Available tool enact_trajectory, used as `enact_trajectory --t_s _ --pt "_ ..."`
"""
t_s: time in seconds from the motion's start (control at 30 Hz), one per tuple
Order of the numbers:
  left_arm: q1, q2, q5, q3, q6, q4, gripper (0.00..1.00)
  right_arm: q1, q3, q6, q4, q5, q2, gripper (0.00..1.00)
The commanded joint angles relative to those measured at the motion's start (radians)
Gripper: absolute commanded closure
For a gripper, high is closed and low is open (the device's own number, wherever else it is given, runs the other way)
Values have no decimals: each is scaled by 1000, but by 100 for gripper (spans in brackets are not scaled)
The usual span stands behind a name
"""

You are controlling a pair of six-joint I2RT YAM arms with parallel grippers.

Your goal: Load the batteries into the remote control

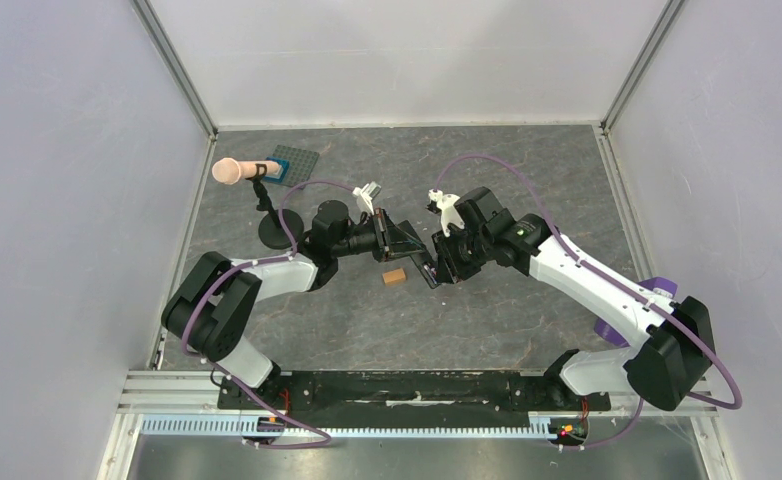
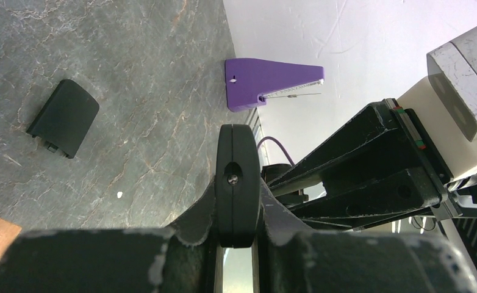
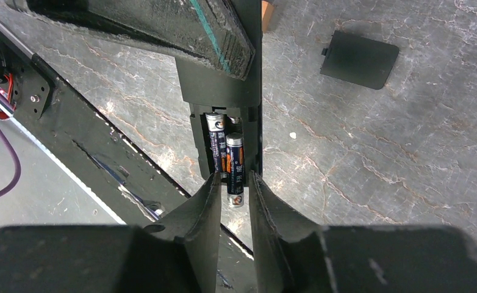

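Observation:
The remote control [image 3: 224, 85] is a slim black bar held above the table with its battery bay open. My left gripper [image 2: 238, 227] is shut on it, and its rounded end [image 2: 238, 177] points toward the left wrist camera. One battery [image 3: 215, 143] lies in the bay. A second battery [image 3: 235, 174] lies beside it, with its lower end sticking out past the bay. My right gripper [image 3: 235, 184] is opening around that end. In the top view the two grippers, left [image 1: 395, 240] and right [image 1: 435, 262], meet mid-table.
The black battery cover [image 3: 359, 59] lies flat on the table, also seen in the left wrist view [image 2: 63, 117]. An orange block [image 1: 395, 277] sits under the grippers. A purple piece [image 2: 266, 82] stands by the right wall. A stand with a peach cylinder [image 1: 229, 172] is at the back left.

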Motion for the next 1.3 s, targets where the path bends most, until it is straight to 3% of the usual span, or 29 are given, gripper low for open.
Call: enact_trajectory --t_s 0.0,0.6,0.7,0.9,1.07,1.27 --pt "-3 -16 26 6 -45 97 98 4 1 10 20 2 2 74" --pt "-3 -50 24 8 -88 91 98 4 69 88 37 10 -84 50" --pt "-3 -56 22 9 -108 91 98 5 81 100 45 20 -115 40" --pt "-3 -83 10 19 -188 97 98 5 -11 161 167 50 -231 27" --pt "-4 -119 -18 17 -279 94 98 5 -143 318 376 59 -363 18" --pt "-3 -147 -58 -3 -446 170 98 5 -316 524 641 157 -529 20"
